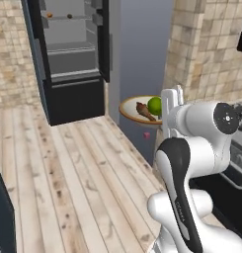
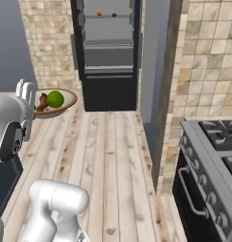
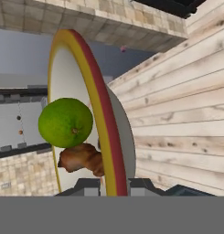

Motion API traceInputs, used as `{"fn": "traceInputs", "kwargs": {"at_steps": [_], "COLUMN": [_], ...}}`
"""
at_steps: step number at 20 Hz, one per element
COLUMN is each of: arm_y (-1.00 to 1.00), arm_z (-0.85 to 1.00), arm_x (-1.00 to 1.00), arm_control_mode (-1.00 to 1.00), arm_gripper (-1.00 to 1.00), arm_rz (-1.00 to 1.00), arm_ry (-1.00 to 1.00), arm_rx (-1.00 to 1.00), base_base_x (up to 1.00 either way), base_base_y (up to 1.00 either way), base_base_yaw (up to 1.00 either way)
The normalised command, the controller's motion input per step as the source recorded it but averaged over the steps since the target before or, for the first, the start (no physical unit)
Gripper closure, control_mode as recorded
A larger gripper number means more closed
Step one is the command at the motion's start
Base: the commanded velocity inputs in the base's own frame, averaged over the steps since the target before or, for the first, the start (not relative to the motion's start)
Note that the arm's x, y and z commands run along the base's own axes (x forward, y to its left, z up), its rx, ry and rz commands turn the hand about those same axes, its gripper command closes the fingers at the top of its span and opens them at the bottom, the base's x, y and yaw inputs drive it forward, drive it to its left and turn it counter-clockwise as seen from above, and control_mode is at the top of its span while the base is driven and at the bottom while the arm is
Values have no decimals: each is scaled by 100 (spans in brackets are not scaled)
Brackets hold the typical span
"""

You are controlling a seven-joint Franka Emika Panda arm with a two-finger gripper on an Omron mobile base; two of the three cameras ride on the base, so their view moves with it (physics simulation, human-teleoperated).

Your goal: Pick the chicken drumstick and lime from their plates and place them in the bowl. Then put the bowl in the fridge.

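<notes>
Tan bowl (image 1: pixel 130 109) rides level in the air, its rim pinched in the closed gripper (image 3: pixel 112 185), lime (image 1: pixel 154 105) and chicken drumstick (image 1: pixel 145 111) inside; delivery step: next it must reach a shelf of the open fridge (image 1: pixel 73 59) ahead

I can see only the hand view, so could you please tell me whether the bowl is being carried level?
Observer: Yes, the bowl hangs about level in the air above the wood floor, with the lime and drumstick lying inside.
Operator: Thank you. Where is the fridge from there, please?
Observer: The fridge stands open straight ahead of the base, some way beyond the bowl across the floor.
</notes>
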Motion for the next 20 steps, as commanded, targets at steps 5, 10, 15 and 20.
{"fn": "traceInputs", "kwargs": {"at_steps": [5, 10, 15, 20], "arm_y": [0, 0, 0, 0], "arm_z": [0, 0, 0, 0], "arm_x": [0, 0, 0, 0], "arm_control_mode": [100, 100, 100, 100], "arm_gripper": [100, 100, 100, 100], "arm_rz": [0, 0, 0, 0], "arm_ry": [0, 0, 0, 0], "arm_rx": [0, 0, 0, 0], "base_base_x": [94, 93, 94, 91], "base_base_y": [-15, -18, -21, -22], "base_base_yaw": [7, 6, 3, 11]}}
